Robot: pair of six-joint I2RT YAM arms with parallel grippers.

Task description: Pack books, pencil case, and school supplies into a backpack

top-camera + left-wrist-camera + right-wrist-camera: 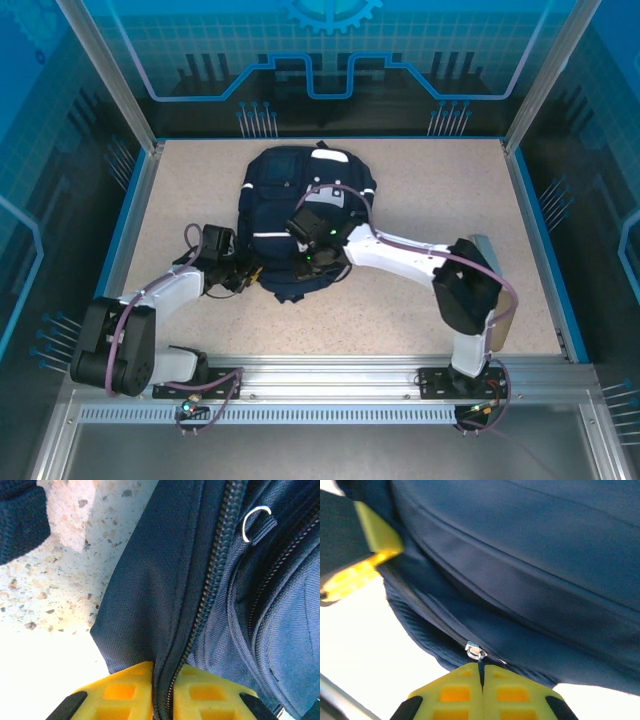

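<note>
The navy-blue backpack (300,205) lies flat in the middle of the table. My left gripper (167,682) is shut on a fold of the backpack's fabric (145,605), with the zipper track (210,590) running up from between its yellow fingers (122,692). It sits at the bag's near left corner (252,276). My right gripper (481,680) is shut on the thin zipper pull, right below the silver slider (476,651), at the bag's near edge (312,262). The left gripper's yellow finger (367,555) shows in the right wrist view. What look like books show at the table's right edge, partly behind my right arm; the pencil case and school supplies are out of view.
The speckled beige table (430,190) is ringed by a blue rim and transparent walls (540,200). An aluminium rail (330,375) carries both arm bases at the near edge. A dark strap end (20,520) lies left of the bag.
</note>
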